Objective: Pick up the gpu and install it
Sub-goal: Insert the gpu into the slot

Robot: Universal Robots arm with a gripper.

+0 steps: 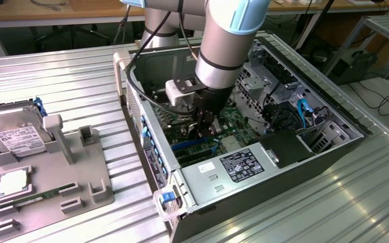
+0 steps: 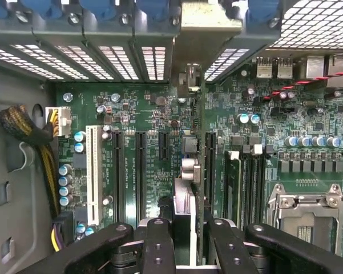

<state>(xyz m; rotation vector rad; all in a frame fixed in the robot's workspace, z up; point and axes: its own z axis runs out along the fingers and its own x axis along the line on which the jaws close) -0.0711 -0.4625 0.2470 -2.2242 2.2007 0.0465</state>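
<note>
In the wrist view the tool (image 2: 182, 242) is gripping the gpu (image 2: 197, 148), its two black fingers (image 2: 158, 245) closing on either side of the card's near end. The card is showing edge-on as a thin green-and-dark strip running away from the fingers over the motherboard (image 2: 160, 125), with its pale metal end bracket (image 2: 202, 34) standing at the far end against the case's perforated rear wall. It is lying in line with the black expansion slots (image 2: 140, 171), between them and the memory slots (image 2: 245, 182); whether it is seated in a slot cannot be told. A white slot (image 2: 92, 174) is sitting further off to one side, and the processor socket (image 2: 305, 208) is lying beyond the memory slots.

In the exterior view the arm (image 1: 225, 45) is reaching down into the open computer case (image 1: 248, 152), the tool (image 1: 204, 124) working low over the board. The case is lying on its side on the ribbed metal tabletop (image 1: 356, 202). Toward the exterior view's left, well apart from the case, a grey parts tray (image 1: 52, 177) is carrying a silver hard drive (image 1: 12, 132) and a slim green memory stick (image 1: 36, 199).
</note>
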